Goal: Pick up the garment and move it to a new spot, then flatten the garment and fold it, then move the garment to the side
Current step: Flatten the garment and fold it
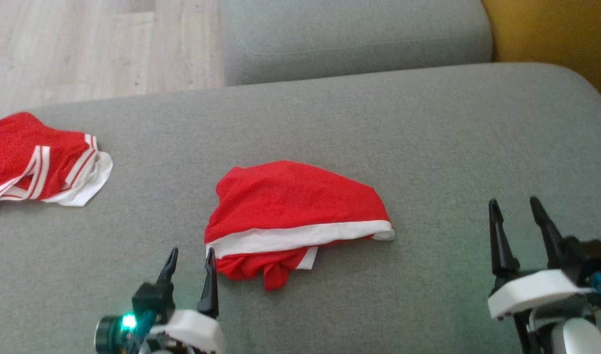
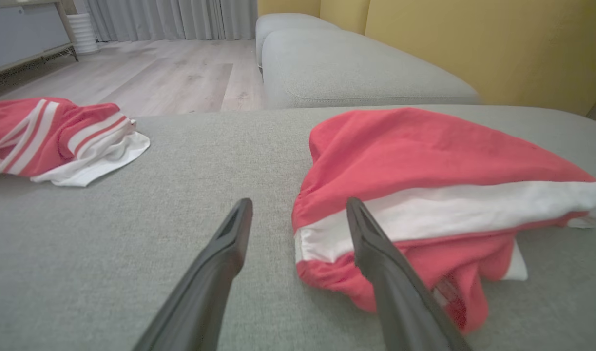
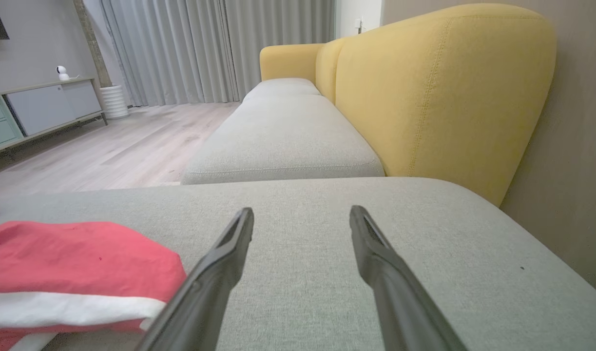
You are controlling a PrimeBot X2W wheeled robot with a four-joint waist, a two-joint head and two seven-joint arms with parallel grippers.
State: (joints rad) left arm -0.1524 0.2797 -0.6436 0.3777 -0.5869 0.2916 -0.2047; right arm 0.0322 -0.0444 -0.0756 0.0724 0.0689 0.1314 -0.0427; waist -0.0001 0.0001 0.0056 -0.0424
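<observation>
Head view puts the garment [image 1: 295, 206] mid-frame, lying left-right, its left end just beside my left gripper [image 1: 191, 251], the nearer one; I see it and the right gripper [image 1: 512, 200] both spread, empty.

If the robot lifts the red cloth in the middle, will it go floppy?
Probably floppy: the red cloth lies crumpled with soft folds, so it should droop. It looks thin, so it is likely light. The woven couch may resist sliding.

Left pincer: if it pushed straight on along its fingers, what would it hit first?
Probably the red garment: the left pincer, open, has one finger at its white-banded left edge; the other faces bare grey cushion. Depth is unclear.
</observation>
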